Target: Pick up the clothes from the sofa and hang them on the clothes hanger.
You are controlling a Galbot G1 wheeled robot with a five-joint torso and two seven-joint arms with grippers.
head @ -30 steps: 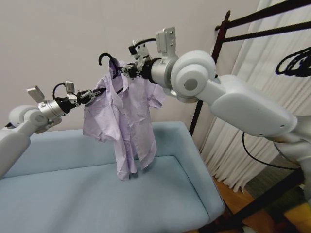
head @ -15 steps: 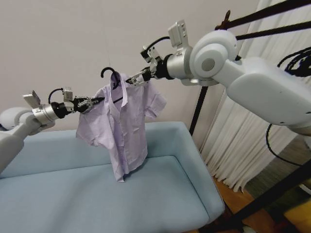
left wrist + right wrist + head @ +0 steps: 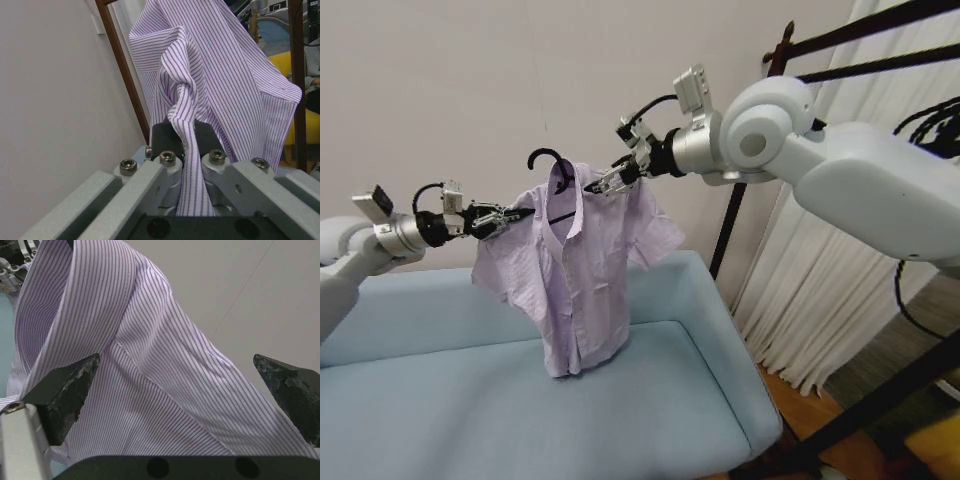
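A lilac striped short-sleeved shirt (image 3: 580, 270) hangs on a black hanger whose hook (image 3: 545, 157) sticks up above the collar, held in the air over the light blue sofa (image 3: 470, 420). My left gripper (image 3: 520, 213) is shut on the shirt's shoulder; in the left wrist view the fabric (image 3: 220, 75) is pinched in that gripper (image 3: 189, 150). My right gripper (image 3: 603, 183) is at the other shoulder. In the right wrist view its fingers (image 3: 65, 390) stand wide apart around the shirt's shoulder (image 3: 150, 365), so this gripper (image 3: 180, 390) is open.
A dark wooden clothes rack (image 3: 770, 100) stands to the right of the sofa, its rails running toward the upper right. White curtains (image 3: 840, 250) hang behind it. A plain wall lies behind the shirt. The shirt's hem hangs just above the sofa seat.
Both arms have drawn apart and the shirt has spread out wider between them. The left gripper has moved left, and the right gripper has shifted from the collar toward the shoulder.
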